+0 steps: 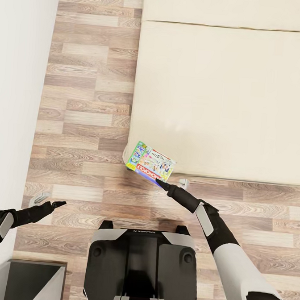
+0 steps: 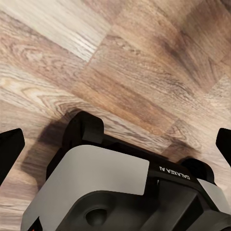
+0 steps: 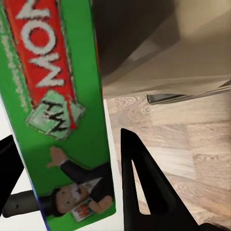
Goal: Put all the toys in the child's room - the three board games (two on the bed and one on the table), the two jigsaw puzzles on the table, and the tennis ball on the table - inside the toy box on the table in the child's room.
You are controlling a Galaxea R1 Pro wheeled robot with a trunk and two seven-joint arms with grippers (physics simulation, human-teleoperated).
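Your right gripper (image 1: 162, 183) sits just below the middle of the head view, its fingers on either side of the board game (image 1: 151, 164) and gripping its edge. The box — green and red with bright print (image 3: 62, 110) — hangs off the lower left corner of the bed (image 1: 225, 101), over the wood floor (image 1: 85, 118). Your left gripper (image 1: 59, 203) is at the lower left — spread wide, holding nothing, over the floor to the left of the robot's base (image 2: 115, 192).

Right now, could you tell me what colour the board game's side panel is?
Bright green with a red logo band, on the board game; the right wrist view shows it best.
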